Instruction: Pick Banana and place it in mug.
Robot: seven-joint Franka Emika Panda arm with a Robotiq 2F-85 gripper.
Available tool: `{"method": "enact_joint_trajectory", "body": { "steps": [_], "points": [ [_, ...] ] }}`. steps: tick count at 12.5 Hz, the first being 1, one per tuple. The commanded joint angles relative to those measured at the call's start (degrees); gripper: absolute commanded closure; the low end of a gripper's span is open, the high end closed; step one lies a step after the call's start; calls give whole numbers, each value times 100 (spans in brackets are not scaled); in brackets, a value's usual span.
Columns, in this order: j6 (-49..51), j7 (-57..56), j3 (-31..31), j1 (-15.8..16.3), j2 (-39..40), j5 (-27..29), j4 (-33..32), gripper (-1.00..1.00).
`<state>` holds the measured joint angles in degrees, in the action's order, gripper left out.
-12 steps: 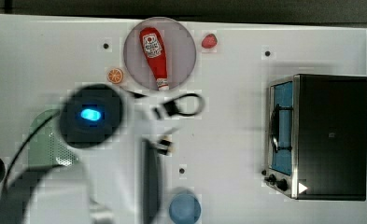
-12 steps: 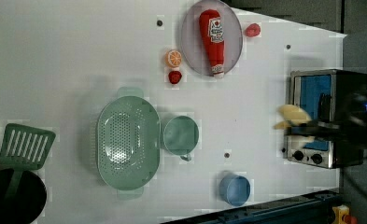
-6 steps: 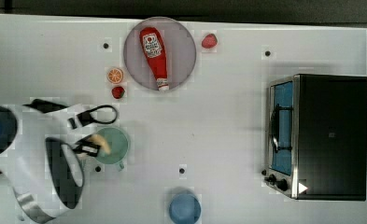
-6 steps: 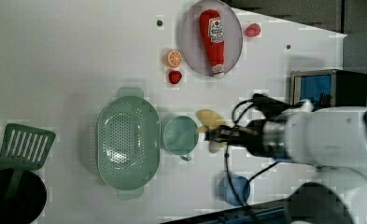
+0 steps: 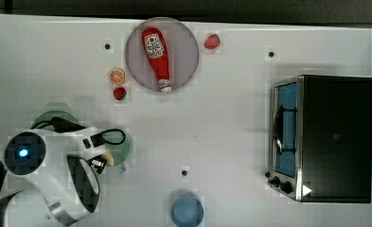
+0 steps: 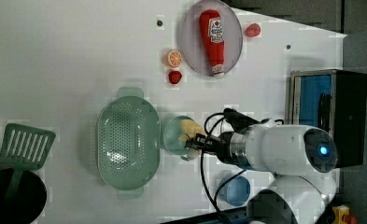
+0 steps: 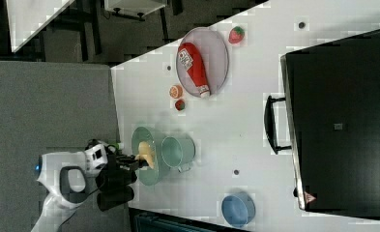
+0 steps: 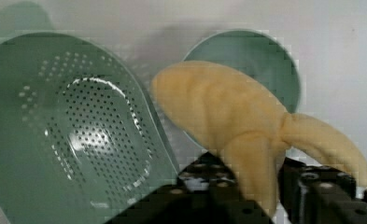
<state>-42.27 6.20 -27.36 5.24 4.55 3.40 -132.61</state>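
My gripper (image 6: 196, 140) is shut on the banana (image 6: 191, 128), a pale yellow curved toy fruit, and holds it over the mint-green mug (image 6: 173, 136). In the wrist view the banana (image 8: 218, 109) lies between the black fingers (image 8: 319, 192), with the mug's round opening (image 8: 265, 60) behind it. In the top view the banana (image 5: 107, 158) shows at the arm's tip above the mug (image 5: 121, 148), which the arm partly covers. The right view puts the banana (image 7: 146, 153) just beside the mug (image 7: 178, 152), above the table.
An oval green perforated basket (image 6: 127, 142) stands right beside the mug. A blue cup (image 5: 187, 211) sits near the front edge. A ketchup bottle on a plate (image 5: 157, 56), an orange slice (image 5: 117, 76), strawberries and a toaster oven (image 5: 323, 137) lie farther off. A spatula (image 6: 24, 144) is at the left view's left.
The arm has swung toward the left view's left with the banana in its grip, from high over the open table to above the mug. Over the last half second it kept moving.
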Motion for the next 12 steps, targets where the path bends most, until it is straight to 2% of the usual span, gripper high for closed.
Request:
{"method": "enact_joint_trajectory", "body": {
  "steps": [1,2,3,8,12],
  "points": [
    [-642,374,181,-188,225,48,-179,38],
    [-723,374,178,-188,316,48,-224,34],
    [-848,374,185,-188,402,48,-242,15],
    [-1014,374,195,-198,333,42,-257,-100],
    [-836,374,286,-237,-310,68,-117,-100]
  ]
}}
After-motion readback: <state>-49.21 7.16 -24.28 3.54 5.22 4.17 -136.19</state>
